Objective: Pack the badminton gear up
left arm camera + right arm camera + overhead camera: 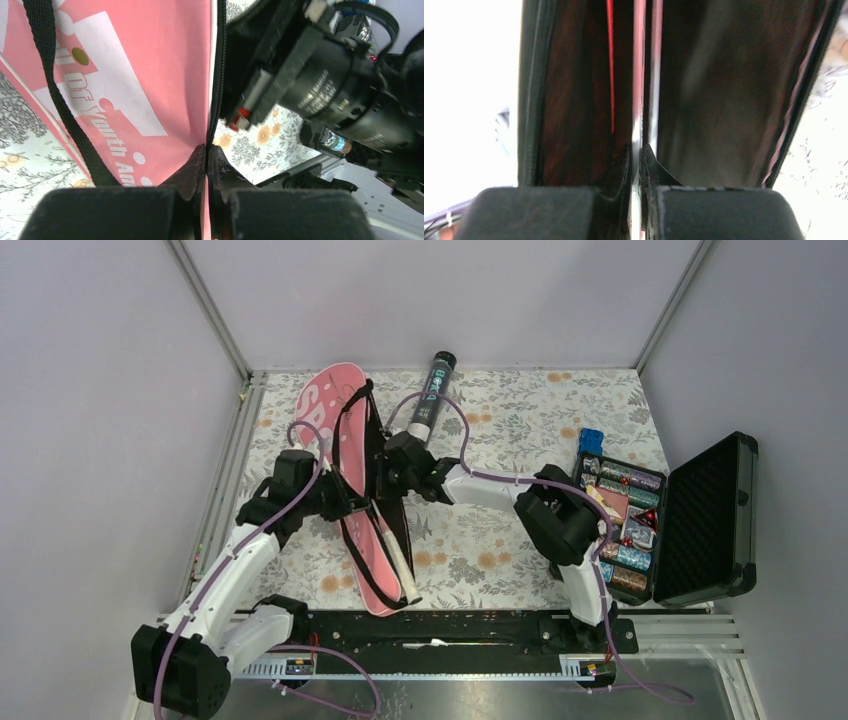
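Note:
The long pink "SPORT" bag (pixel 335 415) lies slanted from the back left to the front middle of the table. A cream racket handle (pixel 399 565) sticks out of its near end; the pink frames are hidden inside. My left gripper (pixel 357 505) is shut on the bag's pink edge beside the zipper (pixel 206 150). My right gripper (pixel 386 480) is shut on a racket's thin shaft, facing the bag's dark inside (pixel 579 75). The black tube with teal print (pixel 432 395) lies at the back, apart from both grippers. No shuttlecocks are in view.
An open black case (pixel 700 525) of patterned rolls (pixel 625 530) stands at the right, with a small blue toy (pixel 591 441) behind it. The bag's black strap (pixel 346 440) loops over the bag. The right arm (pixel 330 95) is close to my left gripper.

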Motion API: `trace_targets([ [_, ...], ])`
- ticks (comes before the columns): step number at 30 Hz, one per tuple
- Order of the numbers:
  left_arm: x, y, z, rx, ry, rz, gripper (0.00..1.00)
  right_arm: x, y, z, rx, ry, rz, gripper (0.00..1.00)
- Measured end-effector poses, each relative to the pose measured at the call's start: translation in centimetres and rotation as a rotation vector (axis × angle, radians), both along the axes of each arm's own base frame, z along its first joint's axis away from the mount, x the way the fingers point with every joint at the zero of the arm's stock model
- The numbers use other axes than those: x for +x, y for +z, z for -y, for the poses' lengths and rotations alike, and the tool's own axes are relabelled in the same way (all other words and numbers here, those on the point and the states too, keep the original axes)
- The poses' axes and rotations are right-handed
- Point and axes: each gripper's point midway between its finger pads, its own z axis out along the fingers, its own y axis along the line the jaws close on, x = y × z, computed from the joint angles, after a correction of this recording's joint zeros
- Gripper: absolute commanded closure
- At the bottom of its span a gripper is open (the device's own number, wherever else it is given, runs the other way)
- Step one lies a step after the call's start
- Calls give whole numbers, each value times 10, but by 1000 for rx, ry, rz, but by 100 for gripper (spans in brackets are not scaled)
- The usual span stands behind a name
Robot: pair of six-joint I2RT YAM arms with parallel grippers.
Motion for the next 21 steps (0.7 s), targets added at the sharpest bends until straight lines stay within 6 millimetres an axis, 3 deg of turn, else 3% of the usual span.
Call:
trace_targets([
  [7,-8,1,4,-91,62,-20,100,33,-19,-6,-12,-93,85,100],
  [16,-1,6,-3,-124,144,22,100,57,-16,-15,-2,-163,141,100],
  [18,1,3,-6,-128,173,28,100,57,-19,-18,4,-174,136,91],
  [19,1,1,-7,-128,187,28,96,58,-20,-18,5,-180,133,80],
  [21,1,-1,-10,-124,208,26,80,57,-22,-19,4,-187,126,64],
])
